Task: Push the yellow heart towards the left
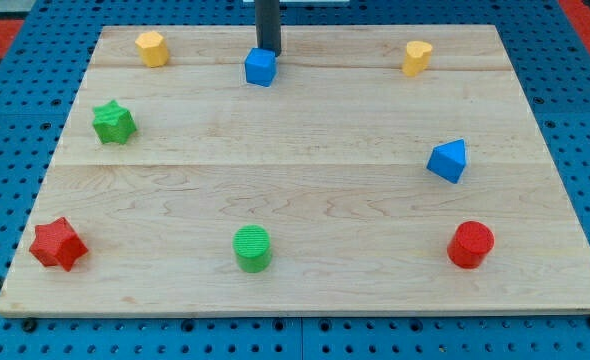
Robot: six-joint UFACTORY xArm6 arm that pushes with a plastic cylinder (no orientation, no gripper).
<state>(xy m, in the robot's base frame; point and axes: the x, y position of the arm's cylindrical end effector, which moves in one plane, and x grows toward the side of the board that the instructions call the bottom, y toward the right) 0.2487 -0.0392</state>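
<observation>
The yellow heart (416,57) sits near the view's top right of the wooden board (305,190). My tip (268,50) is at the view's top centre, just above the blue cube (260,67) and touching or nearly touching it. The tip is far to the left of the yellow heart, with open board between them.
A yellow hexagon block (152,48) is at the top left. A green star (114,122) is at the left, a red star (56,244) at the bottom left. A green cylinder (253,248) is at the bottom centre, a red cylinder (470,245) at the bottom right, a blue triangular block (448,160) at the right.
</observation>
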